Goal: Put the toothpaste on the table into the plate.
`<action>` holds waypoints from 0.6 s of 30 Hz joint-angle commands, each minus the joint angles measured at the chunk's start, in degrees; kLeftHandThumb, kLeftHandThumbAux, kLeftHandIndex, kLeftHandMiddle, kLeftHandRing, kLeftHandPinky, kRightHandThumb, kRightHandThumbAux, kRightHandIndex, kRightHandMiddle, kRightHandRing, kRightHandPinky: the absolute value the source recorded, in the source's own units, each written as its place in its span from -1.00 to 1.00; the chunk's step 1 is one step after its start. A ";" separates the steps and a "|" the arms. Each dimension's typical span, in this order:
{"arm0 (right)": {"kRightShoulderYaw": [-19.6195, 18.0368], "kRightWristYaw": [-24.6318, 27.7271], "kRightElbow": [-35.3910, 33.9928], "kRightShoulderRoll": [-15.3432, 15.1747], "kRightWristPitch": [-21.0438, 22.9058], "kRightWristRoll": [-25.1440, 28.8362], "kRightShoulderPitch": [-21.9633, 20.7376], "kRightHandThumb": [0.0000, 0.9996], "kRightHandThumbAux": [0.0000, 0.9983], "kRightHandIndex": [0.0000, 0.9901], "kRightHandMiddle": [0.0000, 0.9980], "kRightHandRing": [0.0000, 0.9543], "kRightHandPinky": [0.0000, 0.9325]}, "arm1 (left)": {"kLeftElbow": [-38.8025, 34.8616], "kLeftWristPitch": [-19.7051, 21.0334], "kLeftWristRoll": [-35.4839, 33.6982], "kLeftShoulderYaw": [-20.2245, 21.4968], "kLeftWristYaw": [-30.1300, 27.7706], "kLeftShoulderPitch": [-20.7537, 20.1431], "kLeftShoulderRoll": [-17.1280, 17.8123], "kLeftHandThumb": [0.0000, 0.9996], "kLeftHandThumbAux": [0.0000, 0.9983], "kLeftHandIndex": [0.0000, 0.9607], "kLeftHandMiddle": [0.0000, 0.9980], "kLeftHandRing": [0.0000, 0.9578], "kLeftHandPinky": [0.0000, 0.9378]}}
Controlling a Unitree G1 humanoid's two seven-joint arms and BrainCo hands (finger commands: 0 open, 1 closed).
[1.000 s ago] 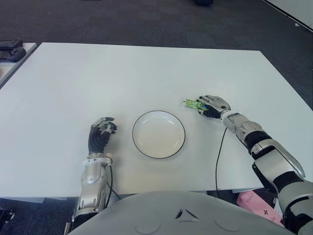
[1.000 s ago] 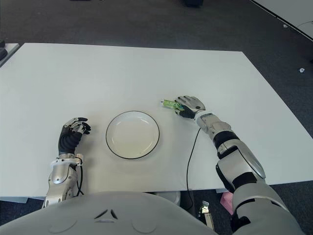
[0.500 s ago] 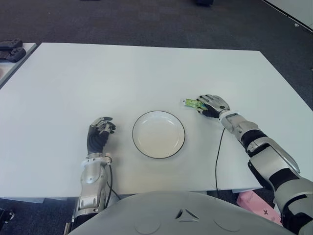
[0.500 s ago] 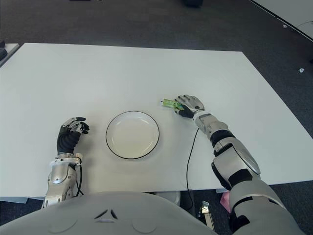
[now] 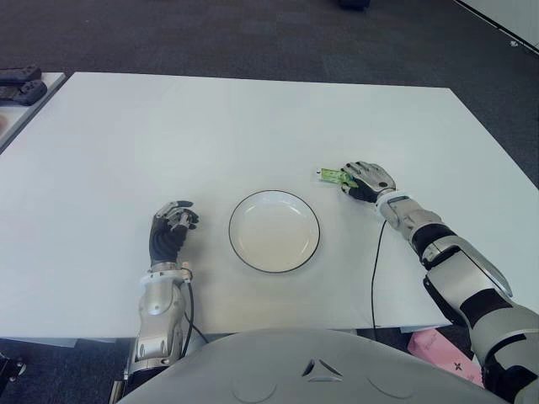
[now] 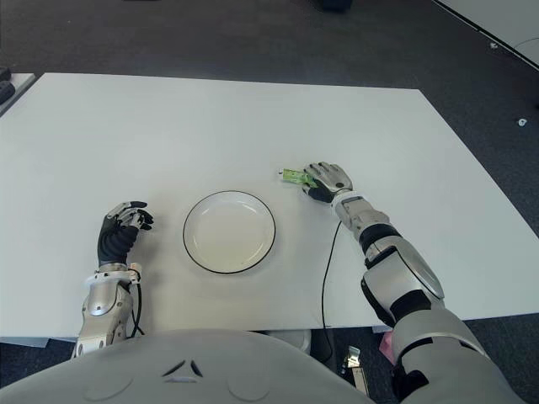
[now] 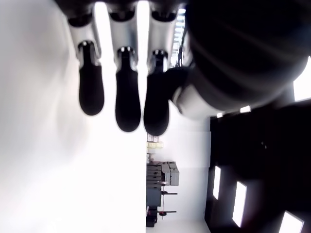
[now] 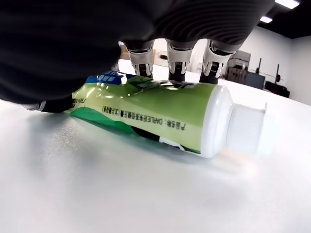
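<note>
A green toothpaste tube (image 5: 330, 176) with a white cap lies on the white table (image 5: 210, 126), just right of and behind the plate. My right hand (image 5: 364, 179) covers its rear end. In the right wrist view the fingers (image 8: 176, 60) curl over the tube (image 8: 160, 114) and the thumb presses its crimped end, while the tube still touches the table. The white plate (image 5: 230, 232) with a dark rim sits near the front, holding nothing. My left hand (image 5: 171, 229) shows to the left of the plate, fingers loosely curved and holding nothing.
A thin black cable (image 5: 376, 265) runs from my right wrist to the table's front edge. Dark devices (image 5: 18, 84) lie on a second table at the far left. A pink object (image 5: 434, 345) sits on the floor at the bottom right.
My right hand and the tube have crept slightly away from me on the table. The left hand has stayed almost still.
</note>
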 commanded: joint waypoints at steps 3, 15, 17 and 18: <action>0.74 1.99 5.68 3.87 5.65 1.02 11.38 0.77 -0.18 -0.77 -0.53 -0.20 0.08 | -0.21 0.74 0.59 0.23 1.15 -0.27 -0.86 0.39 0.45 -0.10 0.19 0.19 0.17; -0.73 -0.67 5.63 5.51 9.25 3.03 11.70 1.00 0.33 -0.28 -0.08 0.01 0.18 | 0.32 -0.63 0.55 0.33 0.06 -0.38 -0.51 0.39 0.45 -0.10 0.20 0.20 0.18; -0.54 -1.13 5.60 5.54 9.51 2.74 11.66 1.00 0.33 -0.26 -0.05 0.05 0.19 | 0.05 0.01 0.57 0.37 0.36 -0.34 -0.72 0.39 0.45 -0.10 0.20 0.20 0.18; -0.47 -1.28 5.58 5.55 9.59 2.64 11.64 1.00 0.33 -0.25 -0.04 0.06 0.18 | -0.08 0.34 0.60 0.40 0.55 -0.32 -0.84 0.39 0.45 -0.10 0.20 0.20 0.18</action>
